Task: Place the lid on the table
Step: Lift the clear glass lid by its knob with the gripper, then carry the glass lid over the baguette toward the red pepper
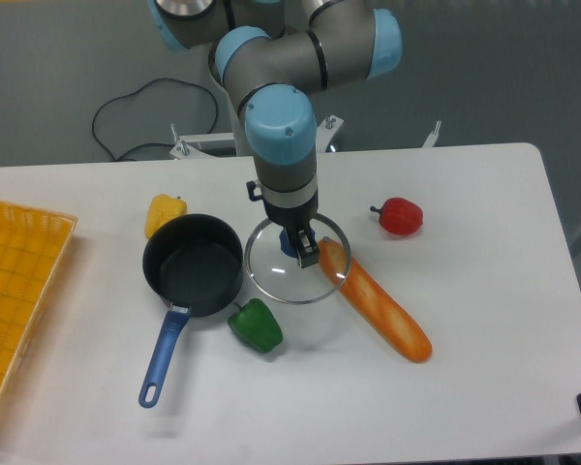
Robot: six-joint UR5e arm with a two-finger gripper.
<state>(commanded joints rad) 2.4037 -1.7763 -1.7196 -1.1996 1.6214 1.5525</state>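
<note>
Between the saucepan (pixel 193 264) and the bread loaf (pixel 373 300), the lid (pixel 292 263) hangs well above the white desk (pixel 484 368), the pincer (pixel 298 247) pinching its blue knob. The placing step is not nearly done; the rim is not down yet. Next comes carrying the lid to the right, still held. Its right rim overlaps the loaf in the view; whether it touches the loaf and is tilted by it I cannot tell. Beyond the desk's far edge is grey floor.

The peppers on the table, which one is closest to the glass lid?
The green pepper, lying just below the lid's rim beside the saucepan. The yellow pepper sits beyond the saucepan, and the red pepper lies apart to the right.
</note>
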